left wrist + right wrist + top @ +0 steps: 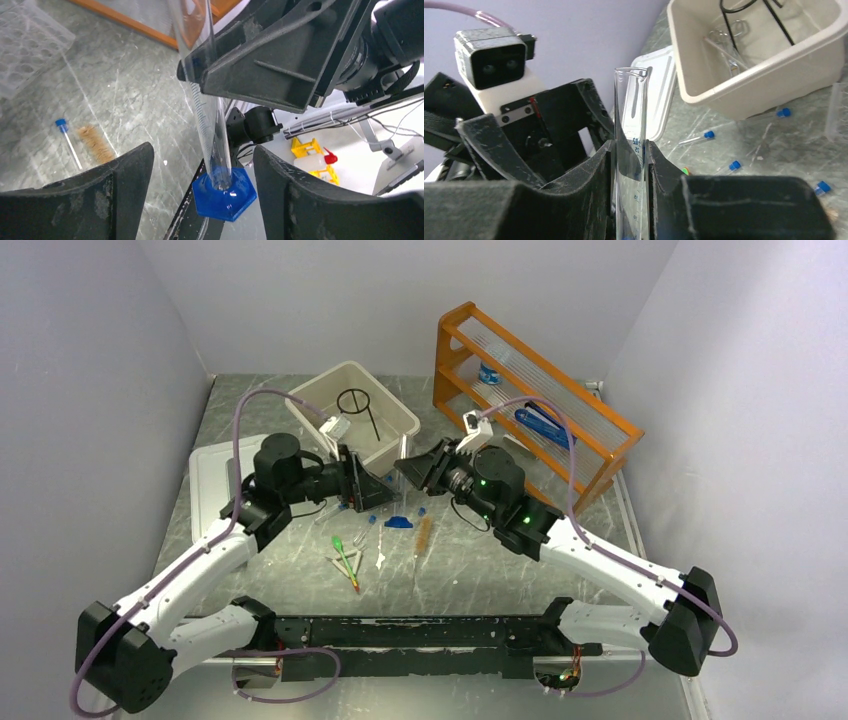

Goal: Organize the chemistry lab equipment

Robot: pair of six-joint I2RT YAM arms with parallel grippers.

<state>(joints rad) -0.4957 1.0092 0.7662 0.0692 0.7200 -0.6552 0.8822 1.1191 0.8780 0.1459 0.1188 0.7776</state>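
From above, the two arms meet over the middle of the table (300, 585). The left gripper (365, 490) and right gripper (420, 472) face each other, and the blue hexagonal base (398, 522) of a graduated cylinder sits low between them. Behind them a beige bin (400, 418) holds the black wire ring stand (360, 405). A white lid (212, 480) lies to the left and the orange shelf rack (600, 435) stands at the back right. A green tool and a brush (423, 535) lie on the table in front of the grippers.

In the left wrist view, the left gripper's fingers (125, 185) stand wide apart on either side of the blue base, with a gap on each side, so they hold nothing. The clear cylinder rises at a slight tilt into the right gripper's grasp. I cannot tell whether the base rests on the table. One blue-capped test tube (67, 140) lies beside the brush, and the clear tube rack (30, 45) is further back.

In the right wrist view, the right gripper's fingers (599, 175) are clamped on the graduated cylinder (630, 115), its spout above them. More blue-capped test tubes (696, 139) lie scattered in front of the bin.
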